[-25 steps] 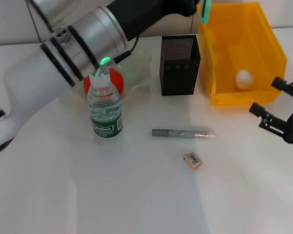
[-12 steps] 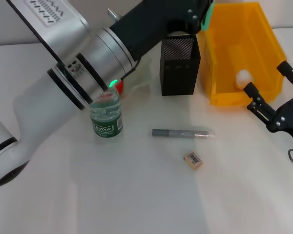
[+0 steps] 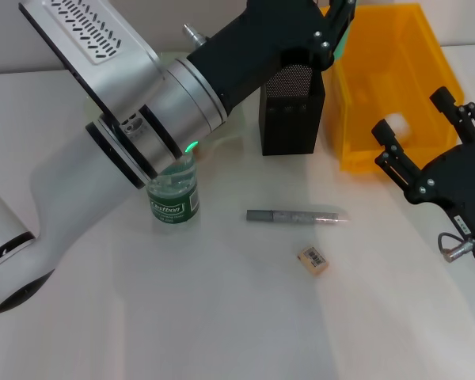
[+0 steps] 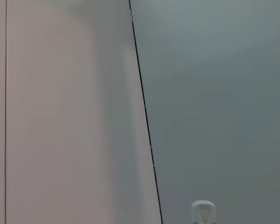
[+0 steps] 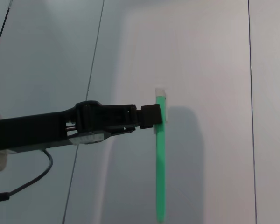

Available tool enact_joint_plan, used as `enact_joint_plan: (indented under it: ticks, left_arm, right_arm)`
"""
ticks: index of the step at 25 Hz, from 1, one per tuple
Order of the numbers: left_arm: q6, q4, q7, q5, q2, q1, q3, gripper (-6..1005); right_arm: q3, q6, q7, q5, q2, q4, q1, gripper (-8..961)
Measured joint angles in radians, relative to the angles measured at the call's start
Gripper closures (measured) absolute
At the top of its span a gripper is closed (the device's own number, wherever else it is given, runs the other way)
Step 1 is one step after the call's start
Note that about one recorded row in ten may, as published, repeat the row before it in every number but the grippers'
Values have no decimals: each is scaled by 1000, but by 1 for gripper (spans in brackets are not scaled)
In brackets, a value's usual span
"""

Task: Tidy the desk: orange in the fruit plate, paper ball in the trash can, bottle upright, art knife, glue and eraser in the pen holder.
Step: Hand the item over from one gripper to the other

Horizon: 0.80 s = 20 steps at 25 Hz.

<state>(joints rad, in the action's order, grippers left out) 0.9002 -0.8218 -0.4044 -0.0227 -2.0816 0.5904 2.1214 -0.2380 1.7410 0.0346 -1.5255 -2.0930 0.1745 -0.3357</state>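
Observation:
My left gripper (image 3: pixel 330 30) reaches across to a spot above the black mesh pen holder (image 3: pixel 291 111), shut on a slim green glue stick (image 3: pixel 338 20). The right wrist view shows the left gripper (image 5: pixel 151 116) clamped near the white top of the glue (image 5: pixel 161 177). My right gripper (image 3: pixel 409 112) hangs open at the front of the yellow trash can (image 3: pixel 364 154), partly covering the paper ball (image 3: pixel 399 123) inside. The bottle (image 3: pixel 172 198) stands upright, its cap hidden by my left arm. The grey art knife (image 3: pixel 297 216) and the eraser (image 3: pixel 313 260) lie on the desk. The orange is hidden.
Only a pale sliver of the fruit plate (image 3: pixel 226 136) shows behind my left arm, which spans the desk from the near left to the far middle. The pen holder stands close against the trash can's left wall.
My left arm swung farther over, now hiding the orange and the bottle's cap. My right gripper moved up and inward, from beside the trash can to in front of it.

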Motion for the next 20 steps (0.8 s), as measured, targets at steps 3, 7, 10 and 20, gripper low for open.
enact_joint_plan:
  ticks: [3, 7, 10, 20]
  left_arm:
    - [1, 2, 1, 2, 0, -4, 0, 777]
    - [2, 1, 6, 2, 0, -6, 3, 776]
    - [4, 1, 8, 3, 0, -11, 6, 774]
    - [1, 9, 10, -5, 0, -12, 23, 771]
  right_arm:
    - [10, -1, -22, 0, -1, 18, -4, 141]
    - [28, -4, -91, 1, -1, 64, -14, 141]
    - [29, -21, -106, -2, -1, 81, -33, 141]
    - [29, -57, -115, -10, -1, 85, -85, 142]
